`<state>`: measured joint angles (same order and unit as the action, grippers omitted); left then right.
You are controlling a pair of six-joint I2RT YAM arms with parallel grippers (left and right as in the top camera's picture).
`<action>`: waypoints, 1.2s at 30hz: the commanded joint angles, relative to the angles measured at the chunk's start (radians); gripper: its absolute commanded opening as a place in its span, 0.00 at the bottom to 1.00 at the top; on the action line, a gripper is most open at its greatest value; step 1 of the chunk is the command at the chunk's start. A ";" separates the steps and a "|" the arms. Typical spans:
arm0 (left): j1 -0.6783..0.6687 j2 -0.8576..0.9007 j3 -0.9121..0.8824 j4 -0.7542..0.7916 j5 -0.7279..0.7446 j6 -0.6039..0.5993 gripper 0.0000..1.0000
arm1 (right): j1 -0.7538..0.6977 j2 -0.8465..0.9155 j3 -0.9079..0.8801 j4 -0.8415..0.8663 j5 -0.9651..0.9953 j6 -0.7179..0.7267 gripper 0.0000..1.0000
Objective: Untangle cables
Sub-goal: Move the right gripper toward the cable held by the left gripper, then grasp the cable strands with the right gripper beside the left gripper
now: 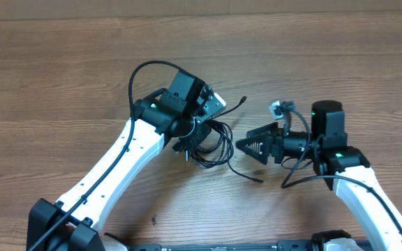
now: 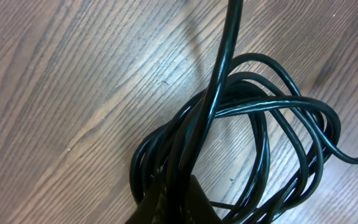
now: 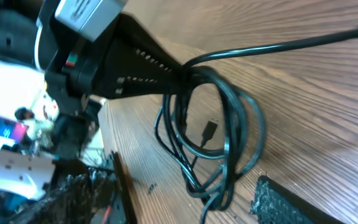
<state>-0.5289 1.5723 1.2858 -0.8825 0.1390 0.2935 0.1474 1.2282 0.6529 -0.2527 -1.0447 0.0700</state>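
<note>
The cables [image 1: 216, 150] are a bundle of thin black looped cords held above the wooden table, seen close up in the left wrist view [image 2: 263, 124] and the right wrist view [image 3: 232, 124]. One strand runs up right to a plug end [image 1: 243, 101]. Another trails to the lower right [image 1: 255, 180]. A small plug [image 3: 209, 132] lies inside the loops. My left gripper [image 1: 190, 141] is shut on the bundle's left side, its fingers pinching several strands [image 2: 176, 205], and shows in the right wrist view [image 3: 178, 73]. My right gripper [image 1: 241, 145] is open and empty, just right of the loops, fingers spread either side [image 3: 185, 186].
The wooden table [image 1: 61, 84] extends far to the left and back. A small dark speck [image 1: 154, 220] lies near the front. The arm bases stand at the front edge [image 1: 54, 226]. The left arm's own thick wire arches over its wrist [image 1: 142, 70].
</note>
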 commanded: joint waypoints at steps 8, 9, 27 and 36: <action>-0.002 -0.024 0.021 0.005 0.050 -0.192 0.04 | 0.165 -0.001 0.023 0.020 0.291 -0.053 0.77; -0.002 -0.024 0.021 0.005 0.055 -0.203 0.04 | 0.176 -0.001 0.023 0.026 0.307 -0.053 0.76; -0.002 -0.024 0.021 -0.007 0.177 -0.238 0.04 | 0.212 -0.001 0.023 0.031 0.447 -0.051 0.64; -0.002 -0.024 0.021 -0.014 0.232 -0.238 0.04 | 0.212 -0.001 0.023 0.018 0.476 -0.048 0.49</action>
<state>-0.5289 1.5723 1.2858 -0.9054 0.2913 0.0757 0.3542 1.2282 0.6529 -0.2329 -0.5854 0.0261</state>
